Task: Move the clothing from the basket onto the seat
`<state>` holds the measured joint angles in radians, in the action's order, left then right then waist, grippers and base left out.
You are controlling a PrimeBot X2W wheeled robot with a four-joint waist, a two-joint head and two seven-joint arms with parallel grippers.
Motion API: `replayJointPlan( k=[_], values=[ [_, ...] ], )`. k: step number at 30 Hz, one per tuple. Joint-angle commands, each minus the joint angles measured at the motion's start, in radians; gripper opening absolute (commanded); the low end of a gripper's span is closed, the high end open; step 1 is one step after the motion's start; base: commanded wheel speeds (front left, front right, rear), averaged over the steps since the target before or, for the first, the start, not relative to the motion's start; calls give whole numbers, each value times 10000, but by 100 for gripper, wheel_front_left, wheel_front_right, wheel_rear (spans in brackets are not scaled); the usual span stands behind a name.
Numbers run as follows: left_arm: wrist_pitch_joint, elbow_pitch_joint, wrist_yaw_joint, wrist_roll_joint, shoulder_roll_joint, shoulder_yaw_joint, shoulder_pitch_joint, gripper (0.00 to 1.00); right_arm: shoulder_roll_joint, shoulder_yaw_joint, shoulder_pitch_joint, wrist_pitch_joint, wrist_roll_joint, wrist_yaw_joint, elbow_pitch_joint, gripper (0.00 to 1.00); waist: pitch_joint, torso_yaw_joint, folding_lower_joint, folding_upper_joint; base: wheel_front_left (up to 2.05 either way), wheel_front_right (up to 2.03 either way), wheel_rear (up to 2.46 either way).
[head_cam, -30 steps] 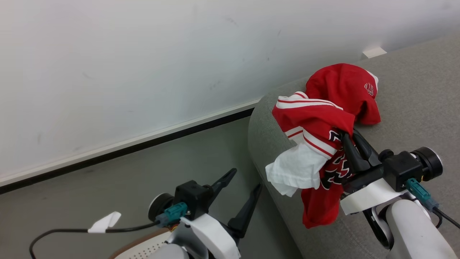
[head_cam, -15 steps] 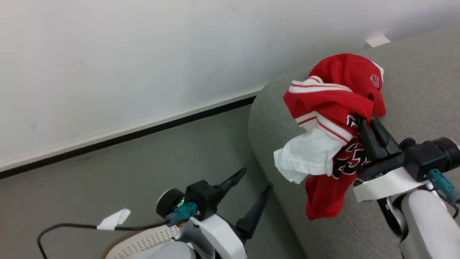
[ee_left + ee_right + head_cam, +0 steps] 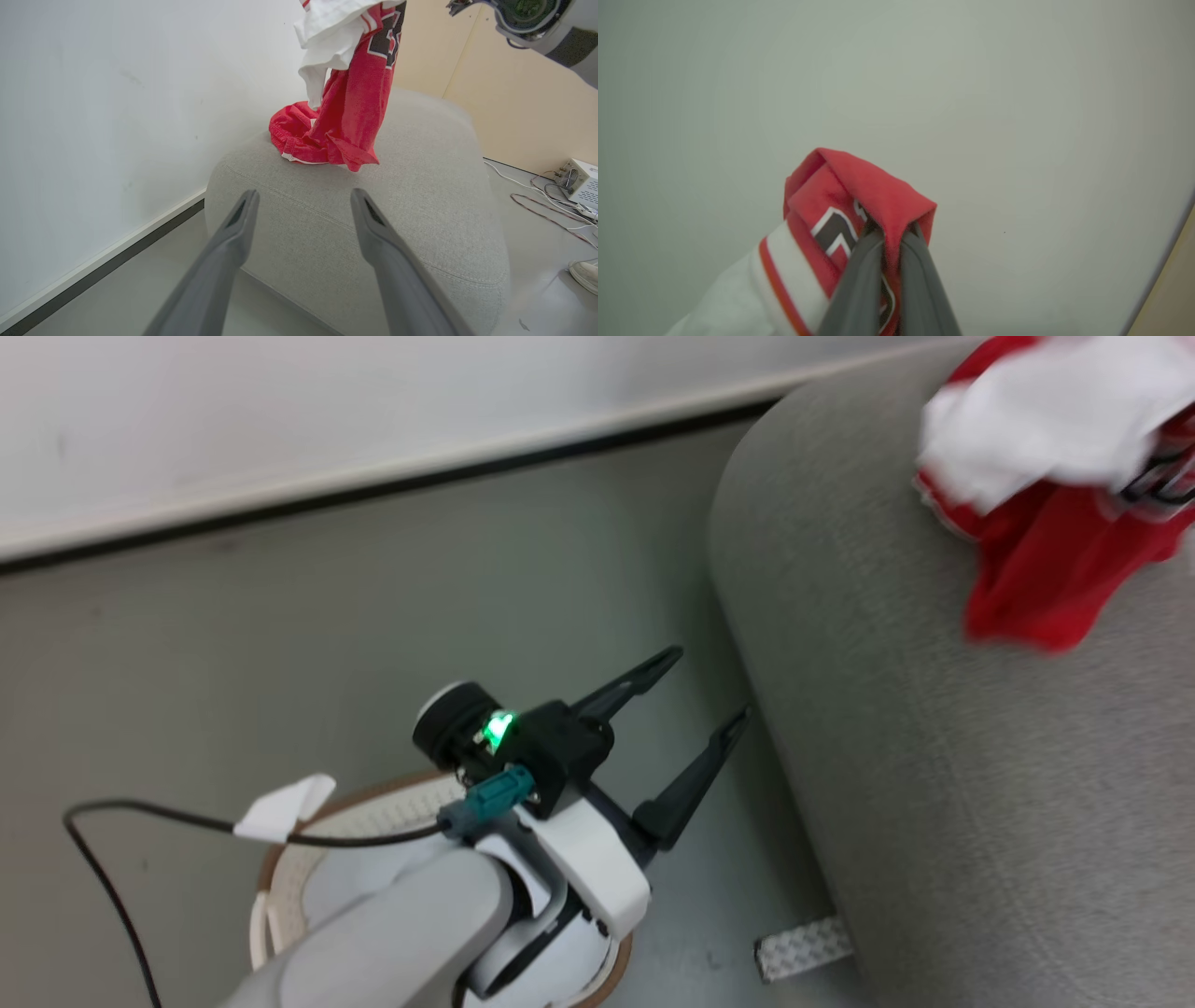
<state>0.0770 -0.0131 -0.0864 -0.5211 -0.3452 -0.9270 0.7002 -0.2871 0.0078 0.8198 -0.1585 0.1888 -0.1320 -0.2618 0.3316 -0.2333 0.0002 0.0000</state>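
My right gripper [image 3: 892,233] is shut on a fold of the clothing [image 3: 859,186], a red jersey with white trim and black-and-white lettering. The jersey [image 3: 350,84] hangs from above, and its lower end rests on top of the seat [image 3: 420,196], a grey sofa, in a red heap [image 3: 294,133]. In the head view the clothing [image 3: 1046,523] is at the top right over the seat [image 3: 934,756]. My left gripper [image 3: 709,688] stands open and empty above the floor, just left of the seat's side. Under my left arm sits the cream basket [image 3: 373,812] with its brown rim.
A white wall with a dark baseboard [image 3: 373,490] runs behind the grey floor. A black cable with a white tag [image 3: 280,807] trails left of the basket. A patterned strip [image 3: 803,947] lies by the seat's foot. A white box with cables [image 3: 581,179] sits on the floor beyond the seat.
The head view has tilted down, bringing more of the basket into it. My right gripper has carried the jersey further in over the seat top. The left gripper stays open.
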Motion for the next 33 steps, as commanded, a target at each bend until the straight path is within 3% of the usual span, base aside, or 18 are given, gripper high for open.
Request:
replayJointPlan(
  k=[1, 8, 13, 21, 22, 23, 24, 27, 33],
  values=[
    [9, 12, 86, 96, -55, 24, 256, 100, -290, -232, 512, 130, -60, 26, -64, 0, 1086, 626, -2, 0, 0, 0, 0],
    [259, -150, 397, 333, 4, 199, 1187, 100, -1633, -2551, 3042, 984, -723, 26, -962, 0, 2543, 1271, -2, 0, 0, 0, 0],
    [505, -361, 490, 329, 218, 171, 1364, 100, -2261, -4611, 3559, 1066, -1988, 26, -2337, 0, 3077, 1730, -2, 0, 0, 0, 0],
    [672, -804, 558, 232, 213, 19, 1124, 100, -1464, -7963, 2874, 173, -3297, 26, -4454, 0, 3187, 1911, -2, 0, 0, 0, 0],
    [689, -838, 547, 213, 176, 38, 1112, 100, -1299, -8225, 2764, 50, -3502, 26, -4632, 11, 3164, 1891, -2, 0, 0, 0, 0],
    [717, -870, 515, 185, 129, 69, 1085, 100, -1113, -8419, 2634, -67, -3674, 24, -4811, 45, 3121, 1859, -2, 0, 0, 0, 0],
    [752, -895, 473, 155, 81, 109, 1044, 100, -955, -8513, 2557, -193, -3799, 26, -4971, 99, 3066, 1819, -2, 0, 0, 0, 0],
    [856, -952, 343, 41, -55, 253, 897, 100, -673, -8490, 2457, -612, -4089, 26, -5270, 100, 2839, 1675, -2, 0, 0, 0, 0],
    [1102, -1064, 42, -248, -359, 538, 393, 100, -58, -7126, 1657, -1057, -4109, 26, -4909, 100, 1972, 1353, -2, 0, 0, 0, 0]
  ],
)
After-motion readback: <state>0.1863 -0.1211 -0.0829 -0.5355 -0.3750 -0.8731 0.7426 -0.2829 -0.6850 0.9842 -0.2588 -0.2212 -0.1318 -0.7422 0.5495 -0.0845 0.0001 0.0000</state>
